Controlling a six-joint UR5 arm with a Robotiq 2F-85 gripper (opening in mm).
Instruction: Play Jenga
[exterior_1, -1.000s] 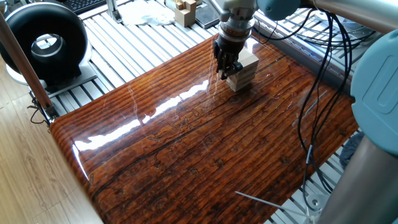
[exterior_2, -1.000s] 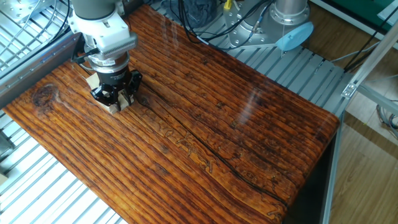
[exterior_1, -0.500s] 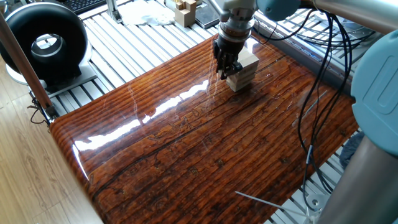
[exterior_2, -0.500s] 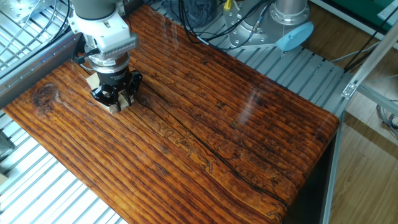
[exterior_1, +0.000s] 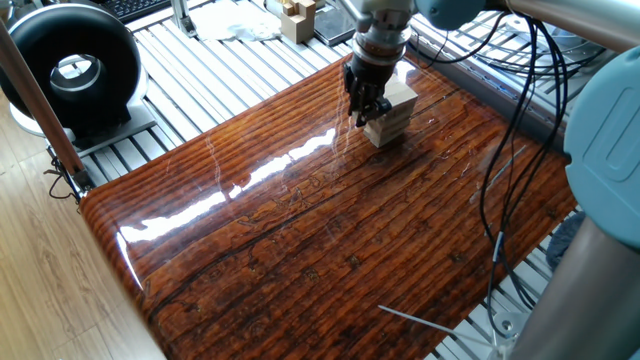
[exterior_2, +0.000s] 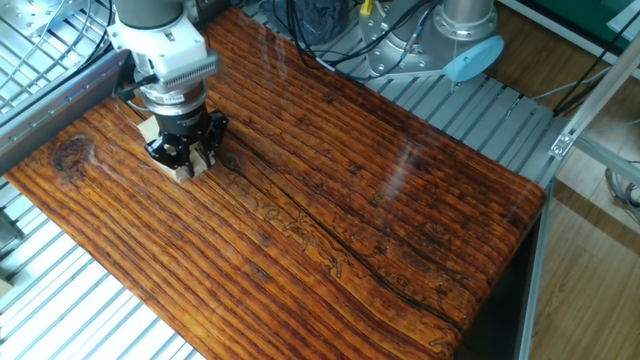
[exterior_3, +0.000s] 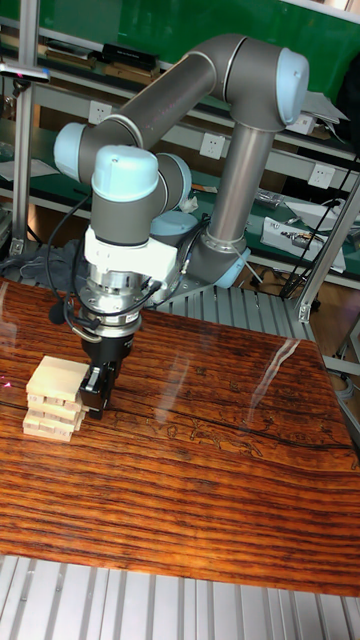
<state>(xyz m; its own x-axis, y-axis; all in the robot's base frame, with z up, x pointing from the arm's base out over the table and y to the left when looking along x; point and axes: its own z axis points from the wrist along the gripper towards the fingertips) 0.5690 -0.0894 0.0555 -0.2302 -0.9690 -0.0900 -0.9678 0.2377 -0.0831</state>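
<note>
The Jenga tower (exterior_1: 395, 112) is a short stack of pale wooden blocks in crosswise layers, standing near the far edge of the dark wooden table (exterior_1: 330, 230). It also shows in the other fixed view (exterior_2: 183, 170) and in the tall fixed view (exterior_3: 55, 400). My gripper (exterior_1: 366, 108) points straight down and sits tight against the tower's side, its dark fingers (exterior_2: 162, 152) reaching down to the middle layers (exterior_3: 96, 388). A pale block end shows between the fingers. Whether they press on it is hidden.
A cluster of pale wooden pieces (exterior_1: 298, 14) stands off the table at the back. A black round device (exterior_1: 72, 72) sits left of the table on the slatted bench. Cables (exterior_1: 510, 150) hang near the table's right side.
</note>
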